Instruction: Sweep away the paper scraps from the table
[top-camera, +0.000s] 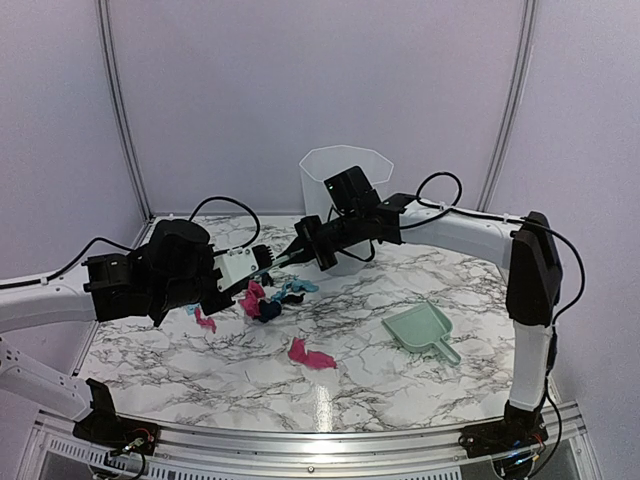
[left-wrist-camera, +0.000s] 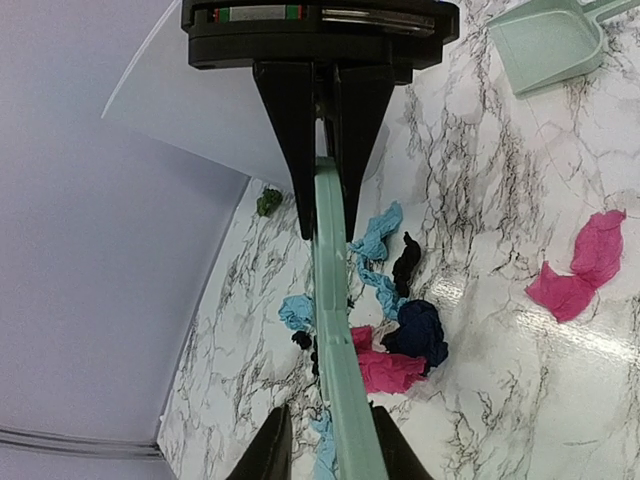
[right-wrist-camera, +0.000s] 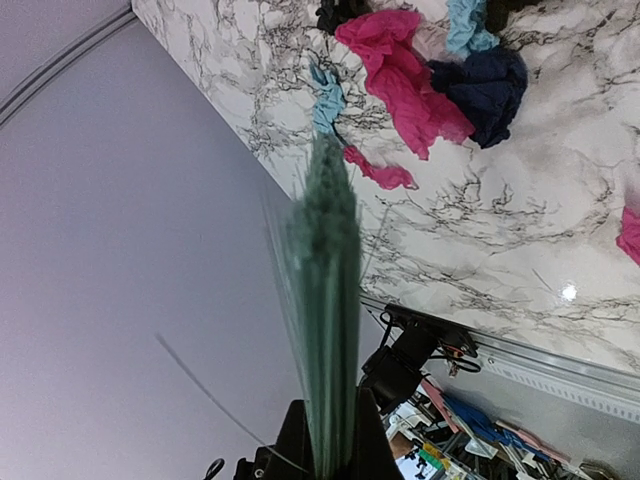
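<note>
- Here, a white marble-patterned table (top-camera: 400, 395) holds the paper scraps (top-camera: 266, 298). Most are heaped in a pink, light blue and navy cluster left of centre. One pink piece (top-camera: 310, 355) lies alone nearer the front, and another (top-camera: 203, 318) sits further left.
- A mint-green brush (left-wrist-camera: 330, 300) hangs above the cluster, gripped by the right arm alone as though being handed over.
- The left gripper (left-wrist-camera: 330, 425) has its jaws partly closed, around one end of the brush but not yet pressing on it.
- The right gripper (left-wrist-camera: 330, 215) is clamped fully tight on the same brush further along.
- In the right wrist view the brush is blurred, so which end carries the bristles is hard to tell.
- The scraps look almost weightless, soft and crumpled. Pinching each one would probably be slow, and a quick stroke could scatter them. Low, gentle pushes with the bristles suit them better.
- A mint-green dustpan (top-camera: 418, 328) lies on the right of the table, well apart from the cluster, with its handle pointing near and right. It appears to be light, stiff plastic that may slide on the glossy surface, so the handle is the sensible place to hold it.
- A clear tub (top-camera: 345, 185) stands at the far side, behind the right gripper.
</note>
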